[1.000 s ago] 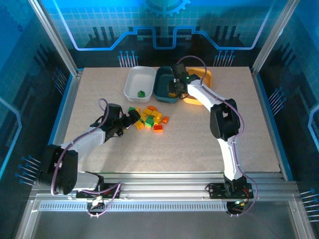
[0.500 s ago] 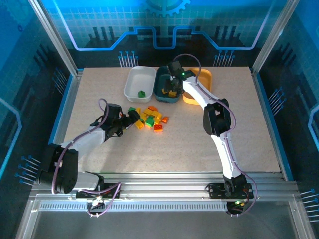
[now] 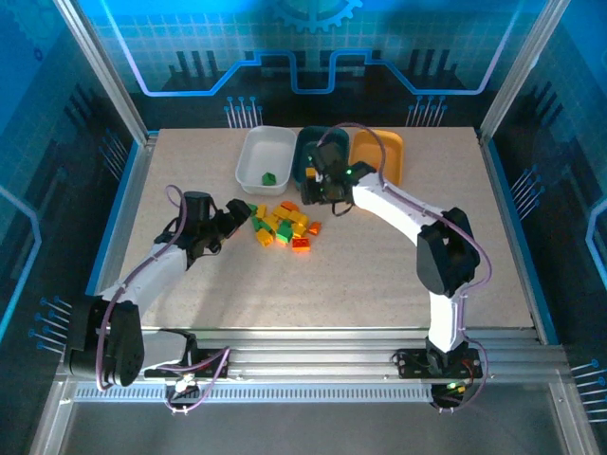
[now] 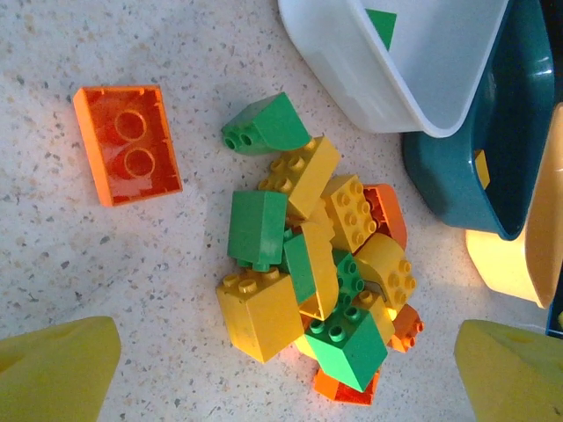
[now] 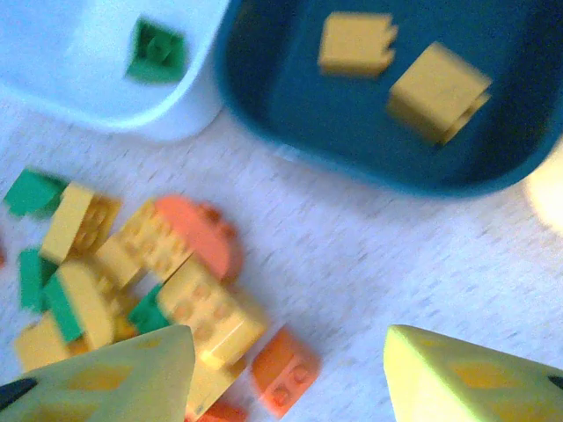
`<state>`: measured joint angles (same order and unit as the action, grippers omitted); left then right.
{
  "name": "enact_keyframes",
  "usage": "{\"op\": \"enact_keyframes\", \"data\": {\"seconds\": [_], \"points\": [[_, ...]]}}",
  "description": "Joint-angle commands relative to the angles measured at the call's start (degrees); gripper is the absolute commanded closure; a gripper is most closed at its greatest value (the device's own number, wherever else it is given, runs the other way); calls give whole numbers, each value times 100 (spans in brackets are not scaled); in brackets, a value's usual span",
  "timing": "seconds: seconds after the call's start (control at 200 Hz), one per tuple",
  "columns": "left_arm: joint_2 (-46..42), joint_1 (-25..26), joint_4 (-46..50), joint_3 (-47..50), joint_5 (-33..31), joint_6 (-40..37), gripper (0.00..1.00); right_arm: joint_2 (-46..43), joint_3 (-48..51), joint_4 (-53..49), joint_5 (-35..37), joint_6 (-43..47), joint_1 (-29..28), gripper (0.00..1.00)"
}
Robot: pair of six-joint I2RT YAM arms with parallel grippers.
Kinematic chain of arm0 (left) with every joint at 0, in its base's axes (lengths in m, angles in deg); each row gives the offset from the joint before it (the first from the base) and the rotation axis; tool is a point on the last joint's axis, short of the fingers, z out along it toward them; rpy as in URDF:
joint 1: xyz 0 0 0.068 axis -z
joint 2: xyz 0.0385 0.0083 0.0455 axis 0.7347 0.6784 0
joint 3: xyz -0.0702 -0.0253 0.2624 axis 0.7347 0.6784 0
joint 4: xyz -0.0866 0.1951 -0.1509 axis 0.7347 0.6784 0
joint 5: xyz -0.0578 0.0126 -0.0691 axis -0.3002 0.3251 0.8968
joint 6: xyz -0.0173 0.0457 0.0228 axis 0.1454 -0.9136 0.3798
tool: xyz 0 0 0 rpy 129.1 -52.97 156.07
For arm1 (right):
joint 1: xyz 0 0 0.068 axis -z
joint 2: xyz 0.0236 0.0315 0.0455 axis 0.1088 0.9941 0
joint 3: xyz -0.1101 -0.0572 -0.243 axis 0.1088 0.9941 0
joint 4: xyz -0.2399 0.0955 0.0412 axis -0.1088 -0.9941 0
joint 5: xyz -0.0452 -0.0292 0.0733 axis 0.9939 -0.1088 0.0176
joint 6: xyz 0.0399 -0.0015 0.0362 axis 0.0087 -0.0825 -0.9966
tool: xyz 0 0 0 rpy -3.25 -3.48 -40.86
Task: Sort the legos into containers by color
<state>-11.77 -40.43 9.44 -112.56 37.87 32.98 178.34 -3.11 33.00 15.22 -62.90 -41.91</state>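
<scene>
Containers: teal tray, partly hidden by the right arm, flanked by white tray and yellow-orange tray. Empty, the left gripper and right gripper gape. Two yellow legos lie inside teal, one green lego in white; the heaped pile before it defies counting.

Speckled beige surface, brightly lit in the middle. Aluminium posts slant up from the back corners, and slotted aluminium rails run along the near edge. Back wall is a glowing blue panel with a grid and circuit-line print and a gear graphic top centre. Side panels are blue too, but darker.
</scene>
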Motion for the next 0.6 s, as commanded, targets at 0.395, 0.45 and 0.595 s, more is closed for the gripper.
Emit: {"op": "enact_keyframes", "data": {"seconds": [0.395, 0.45, 0.595], "points": [[-378, -8, -122, 409, 468, 282, 1, 566, 737, 143, 238, -649, -187, 47], [-402, -8, -83, 400, 467, 266, 1, 598, 827, 168, 246, -662, -165, 47], [-424, -8, -72, 401, 479, 260, 1, 656, 1026, 216, 224, -654, -54, 49]]}}
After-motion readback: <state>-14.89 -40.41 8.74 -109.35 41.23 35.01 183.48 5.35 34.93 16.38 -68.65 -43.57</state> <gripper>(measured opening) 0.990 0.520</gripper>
